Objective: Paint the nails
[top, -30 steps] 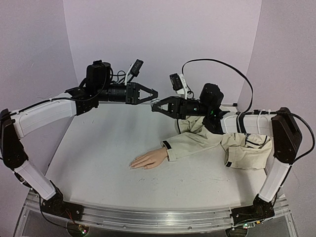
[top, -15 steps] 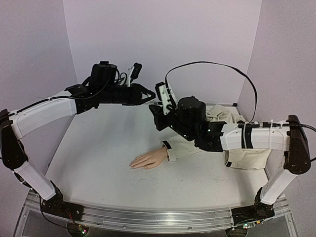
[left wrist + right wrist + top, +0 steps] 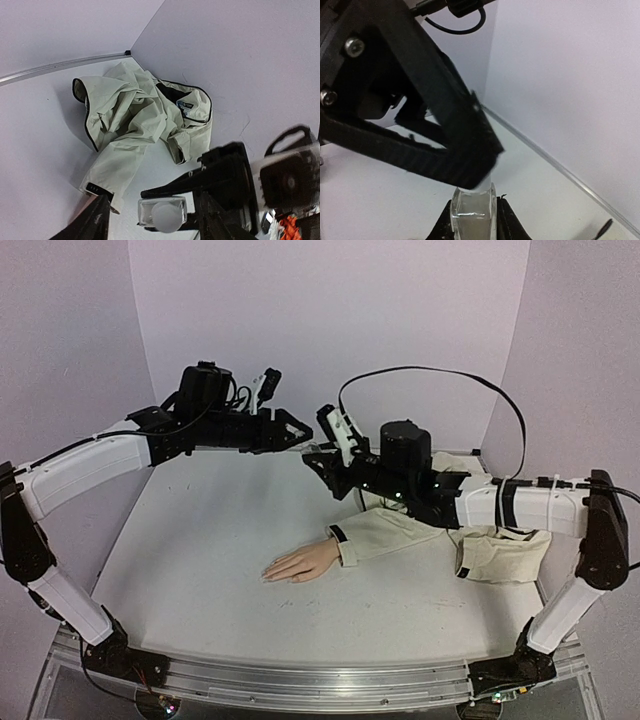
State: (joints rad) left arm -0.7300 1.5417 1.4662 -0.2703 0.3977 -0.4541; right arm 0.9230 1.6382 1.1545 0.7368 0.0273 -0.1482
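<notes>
A pale mannequin hand (image 3: 300, 562) lies flat on the table, coming out of a beige sleeve (image 3: 385, 533); its nails (image 3: 270, 574) are too small to make out. High above it my right gripper (image 3: 318, 457) is shut on a small clear bottle (image 3: 472, 217) with a white cap (image 3: 165, 216). My left gripper (image 3: 303, 438) meets it tip to tip. Its jaws stand open on either side of the cap without touching it, and one left finger (image 3: 425, 125) fills the right wrist view above the bottle.
The rest of the beige jacket (image 3: 142, 112) lies crumpled at the back right by the wall corner. Purple walls close the table (image 3: 200, 570) at the back and on both sides. A black cable (image 3: 440, 370) loops above the right arm.
The right arm still holds the bottle at the left gripper. The left jaws, shut a moment ago, have opened around the cap.
</notes>
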